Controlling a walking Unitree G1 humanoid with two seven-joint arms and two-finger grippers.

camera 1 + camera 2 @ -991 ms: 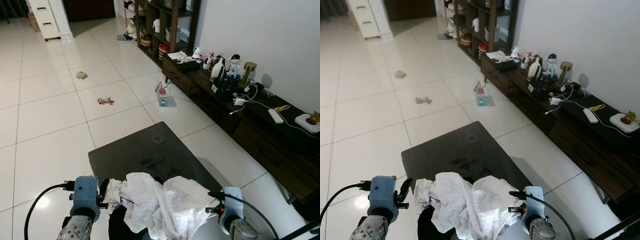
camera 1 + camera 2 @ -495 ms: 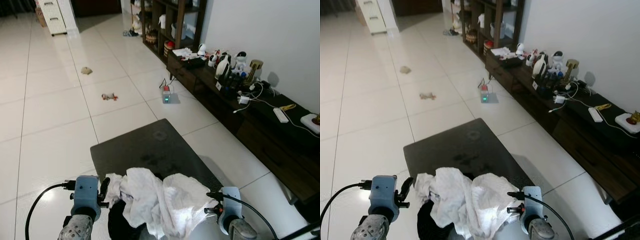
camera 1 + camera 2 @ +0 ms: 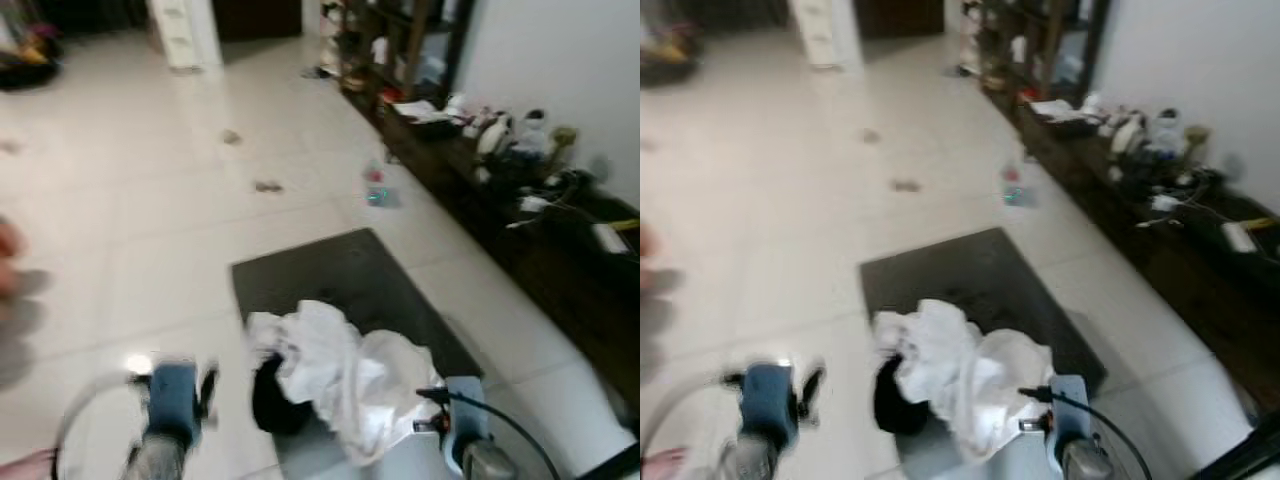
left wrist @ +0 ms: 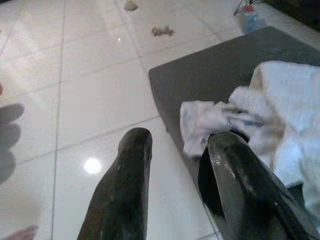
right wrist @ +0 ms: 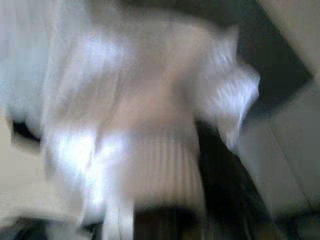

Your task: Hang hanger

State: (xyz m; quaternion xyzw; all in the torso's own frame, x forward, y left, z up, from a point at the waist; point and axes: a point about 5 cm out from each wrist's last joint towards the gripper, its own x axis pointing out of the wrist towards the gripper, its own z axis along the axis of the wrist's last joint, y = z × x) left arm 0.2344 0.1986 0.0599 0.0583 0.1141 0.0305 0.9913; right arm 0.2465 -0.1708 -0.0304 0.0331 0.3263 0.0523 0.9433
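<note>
At the far left edge of the head views a blurred patch, possibly part of a person (image 3: 8, 262), is seen above the pale tiled floor (image 3: 130, 200), too smeared to be identified. Lower left, the left gripper (image 4: 182, 150) is held low over the tiles; in its wrist view the two black fingers (image 4: 131, 165) are spread well apart with only floor between them, so nothing is gripped, though one finger lies just beside the crumpled cloth. In the middle, a heap of white clothing (image 3: 335, 365) lies in front of the robot, on a low dark grey table (image 3: 330, 280), with something dark (image 3: 275, 400) tucked beneath the heap. No hanger can be made out; if it is there, it is presumably buried in the clothing, but this cannot be told. To the right, the right gripper (image 3: 1045, 425) is pressed against the white bundle, and its wrist view is smeared with white fabric, so whether its fingers are parted or clamped cannot be told. Along the far right a dark low cabinet (image 3: 560, 250) cluttered with small items is seen against the wall. The load is still lying on the low table, with no rail or hook in sight. A hanging place must first be found and faced, then the hanger freed from the cloth and its hook lifted over the rail.
</note>
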